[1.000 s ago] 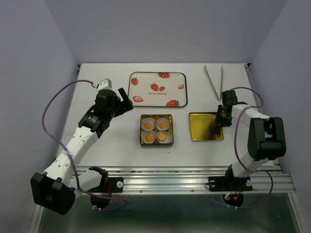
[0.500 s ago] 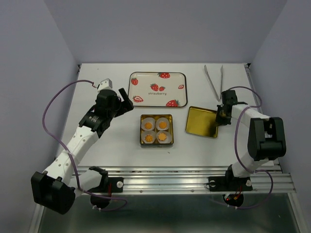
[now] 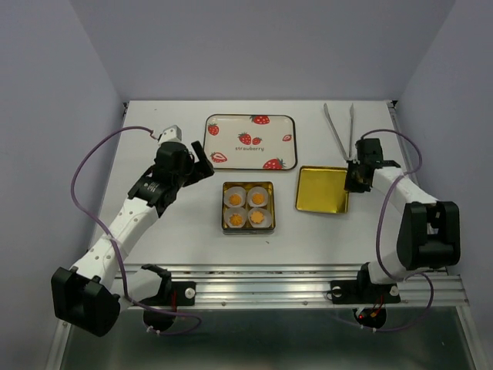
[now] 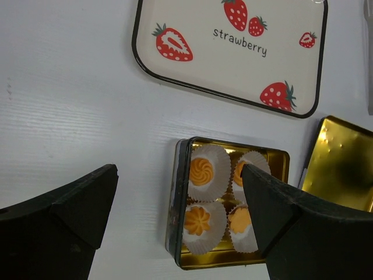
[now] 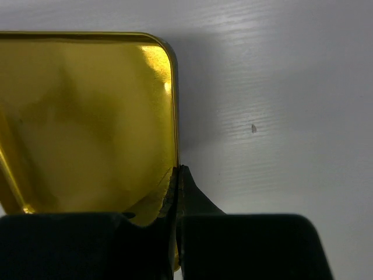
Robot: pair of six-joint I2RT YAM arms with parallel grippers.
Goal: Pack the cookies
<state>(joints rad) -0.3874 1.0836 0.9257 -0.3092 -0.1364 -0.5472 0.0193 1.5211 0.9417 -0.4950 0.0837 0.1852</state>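
The four cookies [image 4: 201,171] sit in paper cups [image 4: 220,175] inside the open tin [image 3: 225,210] at mid-table. The right gripper [image 5: 176,175] is clamped on the rim of the gold lid [image 5: 87,116], just right of the tin, presumably to cap it. The left gripper [image 3: 199,163] hovers wide open and empty, clear of that path.

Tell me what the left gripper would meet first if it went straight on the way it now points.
Probably the open gold tin with the cookies: in the left wrist view it lies ahead between the open jaws of the left gripper. Depth is unclear; its left wall may come first.
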